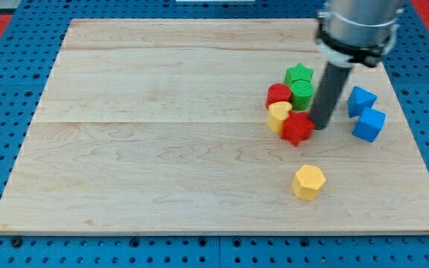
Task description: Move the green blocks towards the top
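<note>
A green star block [299, 74] and a green round block [302, 95] sit in a tight cluster right of the board's centre. A red round block [278, 94], a yellow heart block [278, 116] and a red star block [297, 128] crowd against them on the left and below. My tip [321, 125] rests on the board just right of the red star block and below-right of the green round block, touching or nearly touching them.
Two blue blocks [361, 100] [369, 124] lie right of my tip. A yellow hexagon block [308, 182] sits alone nearer the view's bottom. The wooden board [162, 134] lies on a blue pegboard.
</note>
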